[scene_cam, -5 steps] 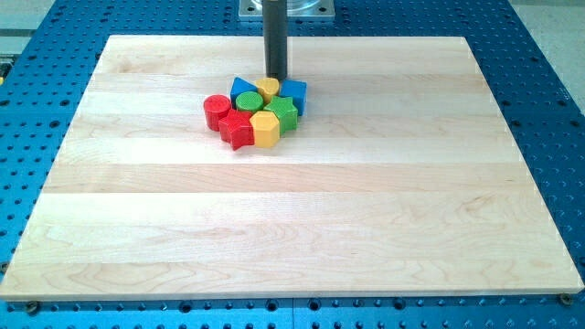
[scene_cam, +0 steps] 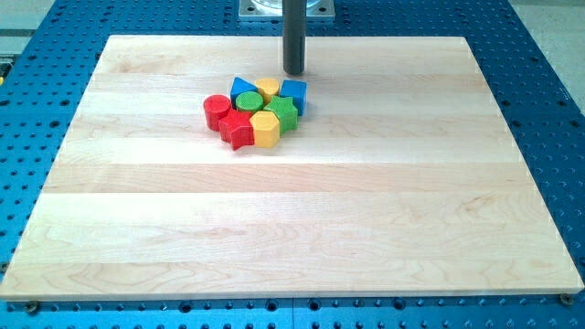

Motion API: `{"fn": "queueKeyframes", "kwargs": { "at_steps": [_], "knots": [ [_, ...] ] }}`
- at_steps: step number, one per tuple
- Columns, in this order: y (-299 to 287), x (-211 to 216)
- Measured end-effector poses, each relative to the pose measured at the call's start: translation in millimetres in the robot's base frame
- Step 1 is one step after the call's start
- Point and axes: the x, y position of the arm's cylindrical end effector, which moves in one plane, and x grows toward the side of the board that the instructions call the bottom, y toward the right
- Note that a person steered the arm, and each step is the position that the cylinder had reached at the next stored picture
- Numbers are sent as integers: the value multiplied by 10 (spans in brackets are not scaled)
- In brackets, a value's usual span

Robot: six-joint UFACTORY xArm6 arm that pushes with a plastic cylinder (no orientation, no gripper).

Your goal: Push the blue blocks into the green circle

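The blocks sit in one tight cluster on the wooden board (scene_cam: 292, 210), above its middle. A blue triangular block (scene_cam: 242, 88) and a blue cube (scene_cam: 294, 92) lie at the cluster's top, with a yellow round block (scene_cam: 268, 87) between them. The green circle (scene_cam: 249, 100) lies just below the blue triangle, touching it. A green star block (scene_cam: 282, 111) sits below the blue cube. My tip (scene_cam: 293, 71) stands just above the blue cube, a small gap away, touching no block.
A red cylinder (scene_cam: 216, 110) is at the cluster's left, a red star block (scene_cam: 237, 129) and a yellow hexagon (scene_cam: 265, 129) at its bottom. A blue perforated table (scene_cam: 548, 110) surrounds the board. The arm's mount (scene_cam: 285, 9) is at the view's top.
My tip has moved to the view's right and slightly up, from beside the yellow round block to above the blue cube. The blocks have not moved.
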Motion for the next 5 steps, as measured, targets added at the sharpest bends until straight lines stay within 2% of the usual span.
{"fn": "queueKeyframes", "kwargs": {
  "at_steps": [1, 2, 4, 5],
  "knots": [
    [314, 370],
    [330, 571],
    [-139, 627],
    [4, 769]
  ]
}}
